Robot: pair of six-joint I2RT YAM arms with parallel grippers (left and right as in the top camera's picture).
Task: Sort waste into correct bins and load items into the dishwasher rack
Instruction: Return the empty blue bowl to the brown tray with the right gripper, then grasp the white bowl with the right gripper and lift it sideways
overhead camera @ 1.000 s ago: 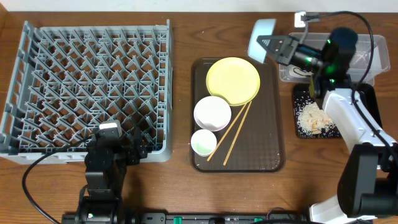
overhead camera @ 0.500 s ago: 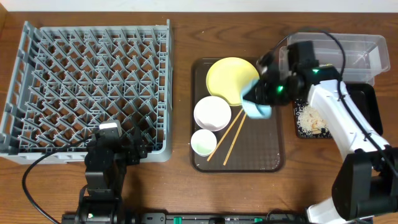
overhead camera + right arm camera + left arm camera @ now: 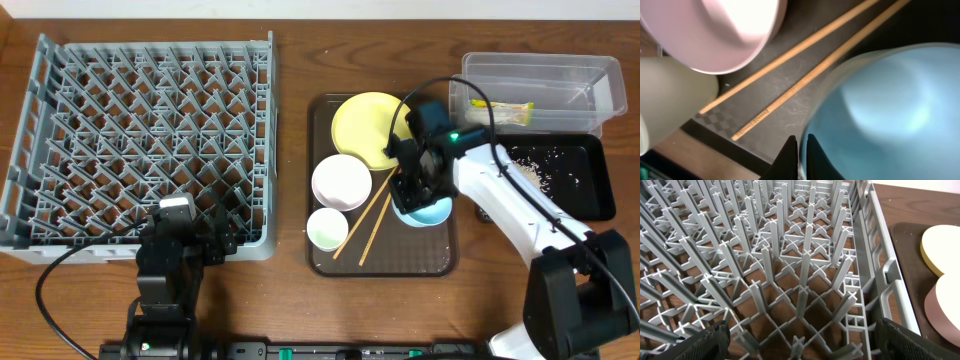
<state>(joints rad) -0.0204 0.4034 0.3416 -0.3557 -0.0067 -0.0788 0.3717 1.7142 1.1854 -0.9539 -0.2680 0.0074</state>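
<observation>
The light blue bowl point(image 3: 427, 209) point(image 3: 880, 110) rests upright on the brown tray, right of the chopsticks point(image 3: 375, 210) point(image 3: 790, 52). My right gripper point(image 3: 408, 190) point(image 3: 801, 150) pinches its rim, one finger inside and one outside. The white bowl point(image 3: 341, 181), small white cup point(image 3: 327, 228) and yellow plate point(image 3: 372, 128) share the tray. My left gripper point(image 3: 185, 228) point(image 3: 800, 347) hangs open over the front right of the grey dishwasher rack point(image 3: 140, 140) point(image 3: 790, 270), holding nothing. The wrapper point(image 3: 505, 112) lies in the clear bin point(image 3: 560, 80); rice scraps point(image 3: 535, 165) lie in the black tray point(image 3: 590, 195).
The brown serving tray point(image 3: 440, 250) sits between the rack and the two bins. The right arm reaches across the black tray's left end. The rack's upright pegs fill the left wrist view, with the yellow plate point(image 3: 942, 247) at its right edge.
The right arm swung from above the bins down and left, carrying the light blue bowl onto the brown tray beside the chopsticks. The left arm has not moved.
</observation>
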